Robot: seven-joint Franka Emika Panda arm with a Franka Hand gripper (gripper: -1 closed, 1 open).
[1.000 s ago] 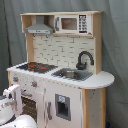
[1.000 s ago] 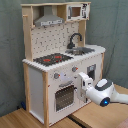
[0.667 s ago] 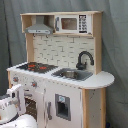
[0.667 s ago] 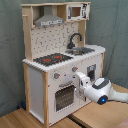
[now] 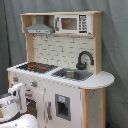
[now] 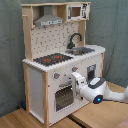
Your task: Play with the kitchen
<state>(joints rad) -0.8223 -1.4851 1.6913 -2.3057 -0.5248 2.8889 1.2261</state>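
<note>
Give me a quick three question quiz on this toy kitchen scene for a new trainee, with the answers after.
1. True or false: the microwave sits below the hob.
2. In the first exterior view, the faucet stands at the sink's: A) back right, B) front left.
3. Which part of the kitchen does the robot arm reach toward in the second exterior view?

Key: 1 false; 2 A; 3 the front, beside the oven door.
</note>
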